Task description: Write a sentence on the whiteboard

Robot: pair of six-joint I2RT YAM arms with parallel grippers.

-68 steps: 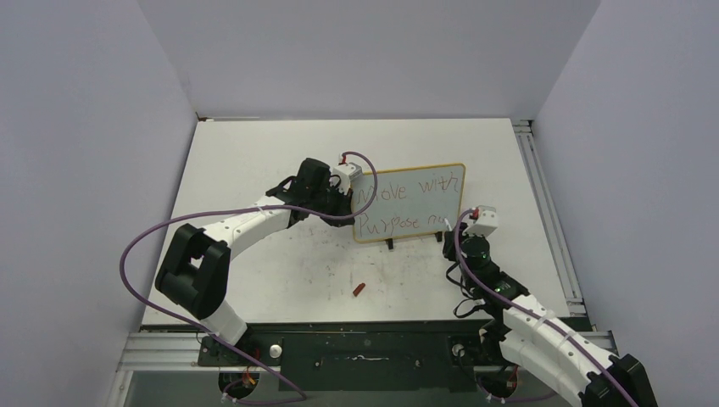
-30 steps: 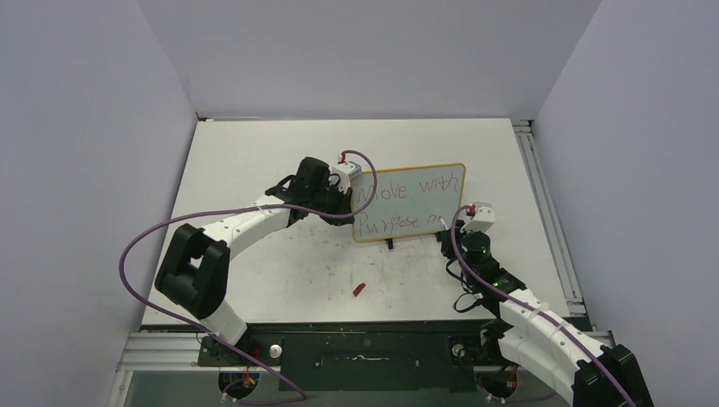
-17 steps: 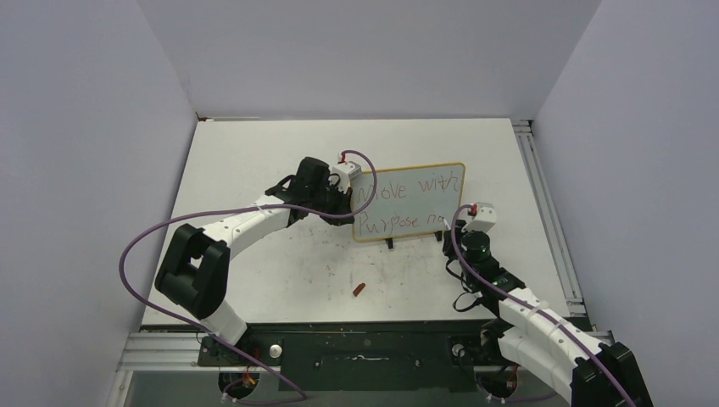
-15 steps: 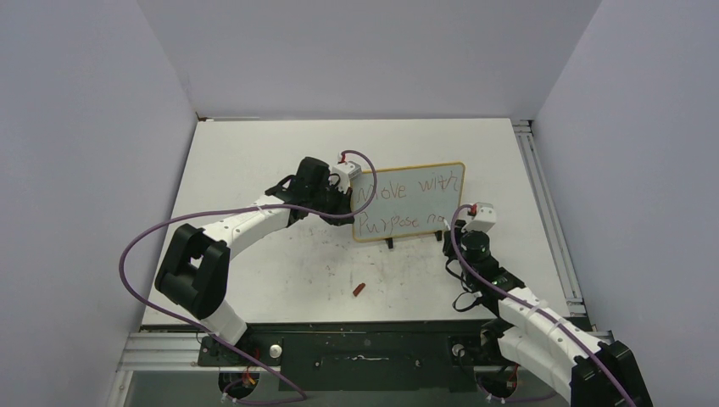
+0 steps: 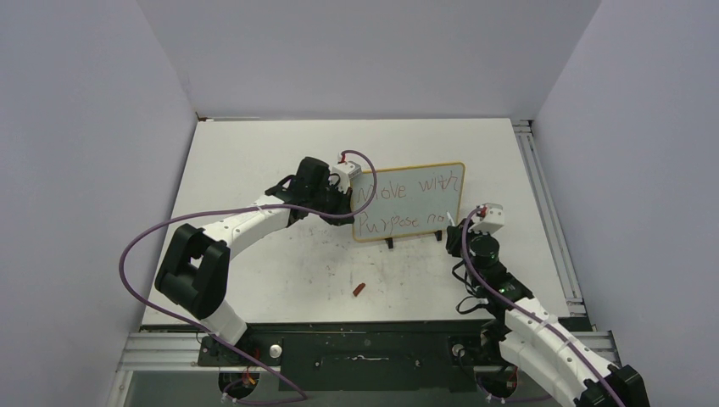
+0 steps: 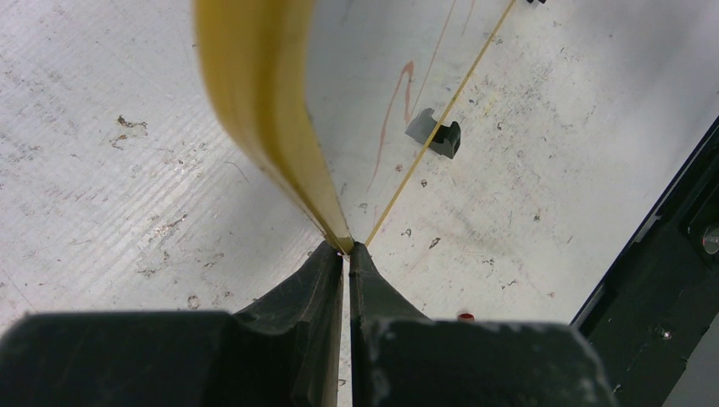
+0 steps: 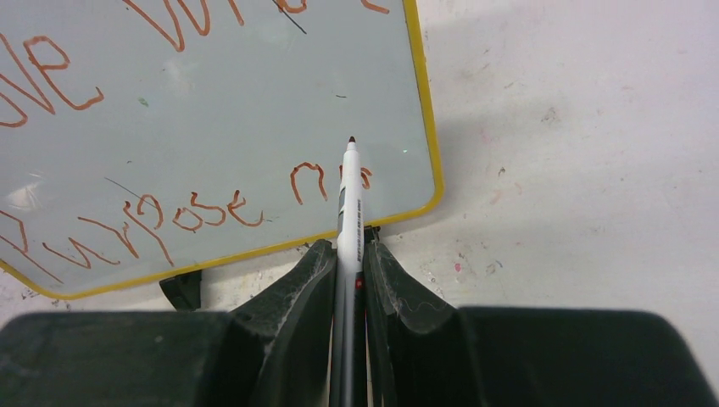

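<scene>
The whiteboard [image 5: 409, 203] stands on its two small black feet [image 5: 390, 243] a little right of the middle of the white, scuffed surface [image 5: 280, 153], with its writing side turned towards the arms. The left arm [image 5: 246, 222] reaches across to the board's left edge, and from the wrist view the left jaws are pressed together on the thin yellow frame [image 6: 263, 110], pinching it near a lower corner. The right arm [image 5: 517, 309] comes up from the near right, and the right jaws are clamped on a slim marker [image 7: 349, 203] that points up at the board's lower right part. Its dark tip sits over the pale face just above the end of the second line; I cannot tell whether it touches the face. The sentence [image 7: 191, 212] is in thin reddish-brown strokes on two lines: "Move with" on top and "Purpose" below, followed by a short word that starts with an "n", its next letter partly hidden behind the marker barrel. A small red cap [image 5: 359, 289] lies on the surface, well apart from the board on the near side, between the two arms.
</scene>
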